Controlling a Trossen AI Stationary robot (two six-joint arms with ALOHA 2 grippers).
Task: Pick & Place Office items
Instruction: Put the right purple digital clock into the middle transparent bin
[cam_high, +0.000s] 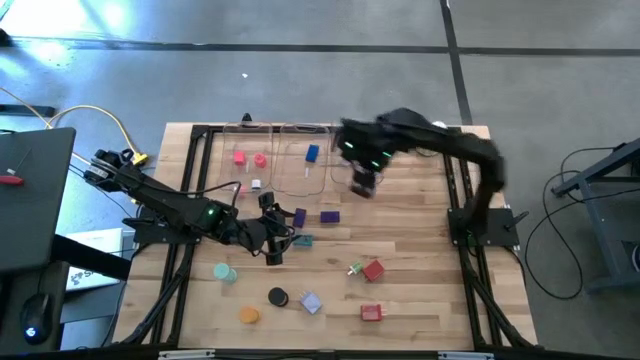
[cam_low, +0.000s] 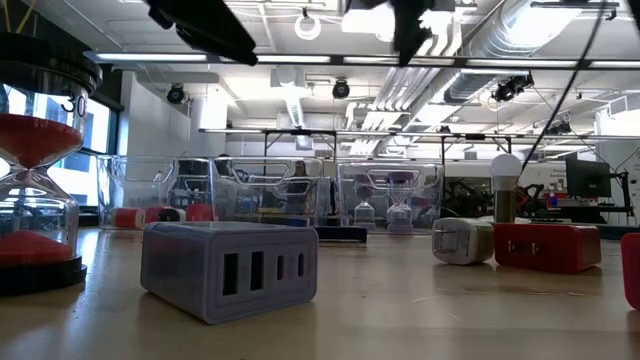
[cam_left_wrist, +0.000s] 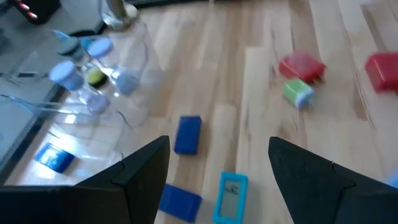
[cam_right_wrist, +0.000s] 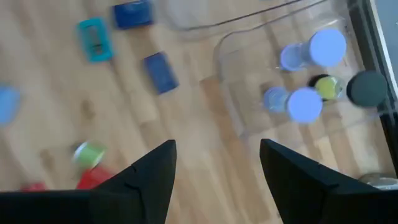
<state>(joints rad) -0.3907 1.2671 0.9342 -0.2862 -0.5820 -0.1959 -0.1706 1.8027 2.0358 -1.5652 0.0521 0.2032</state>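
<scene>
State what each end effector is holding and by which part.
Nothing is held. The left end effector is open and empty above the blue blocks; the right end effector is open and empty beside the clear tray.

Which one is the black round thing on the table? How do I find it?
Start at the wooden table's front edge, on the left arm's side. There a teal disc, an orange disc and a pale purple block lie near each other. The black disc sits among them, the only dark, round piece there.
</scene>
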